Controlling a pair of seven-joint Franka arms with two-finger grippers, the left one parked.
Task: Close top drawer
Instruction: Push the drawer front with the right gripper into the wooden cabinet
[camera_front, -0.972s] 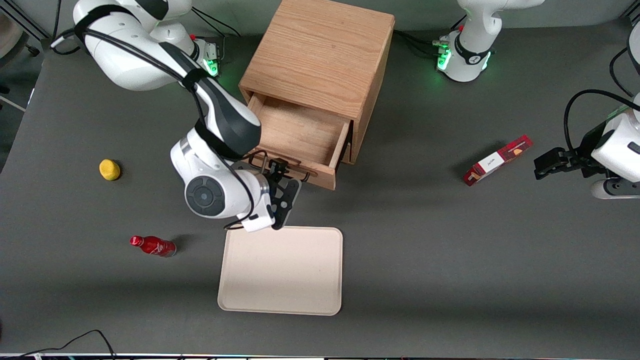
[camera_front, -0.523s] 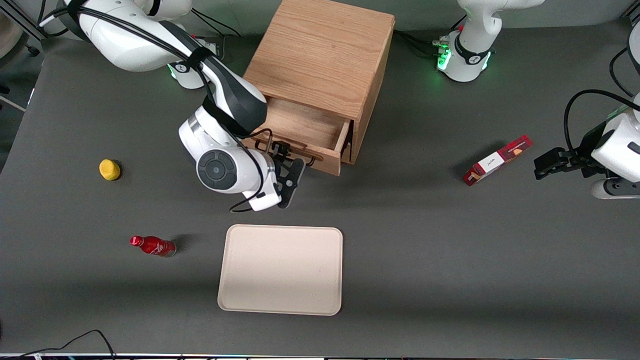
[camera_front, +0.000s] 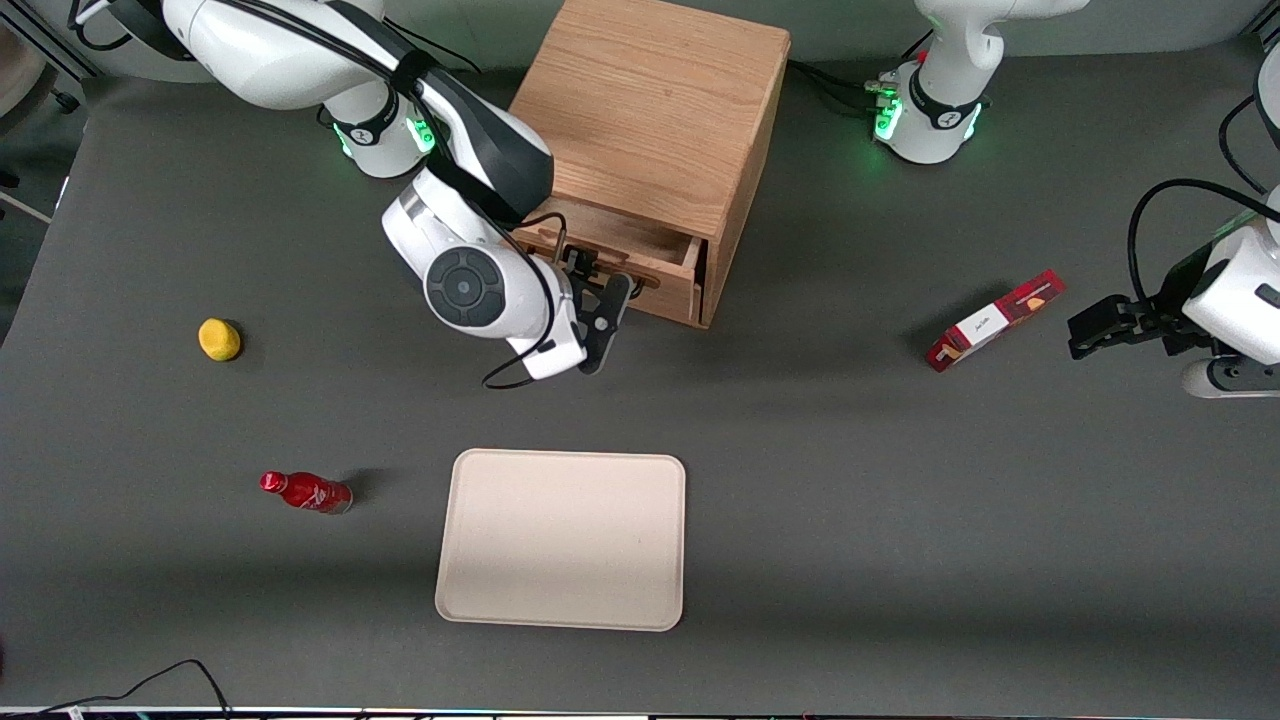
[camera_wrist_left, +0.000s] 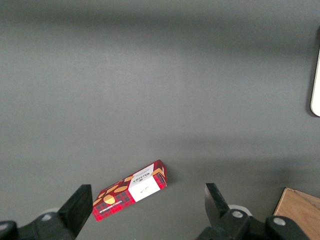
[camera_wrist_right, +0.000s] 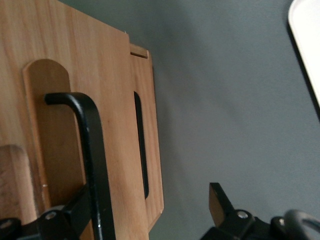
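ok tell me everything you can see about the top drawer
The top drawer is a light-oak box with a flat front panel and a thin black bar handle on a rounded wooden backing strip. It sits in the oak cabinet, still partly out, showing a narrow strip of its inside. The gripper is right at its front panel, with the handle running past one finger. The lower drawer's front shows beneath it.

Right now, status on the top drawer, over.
End effector open, at the black bar handle. Top drawer nearly shut, a narrow strip showing. Nothing seen blocking it.
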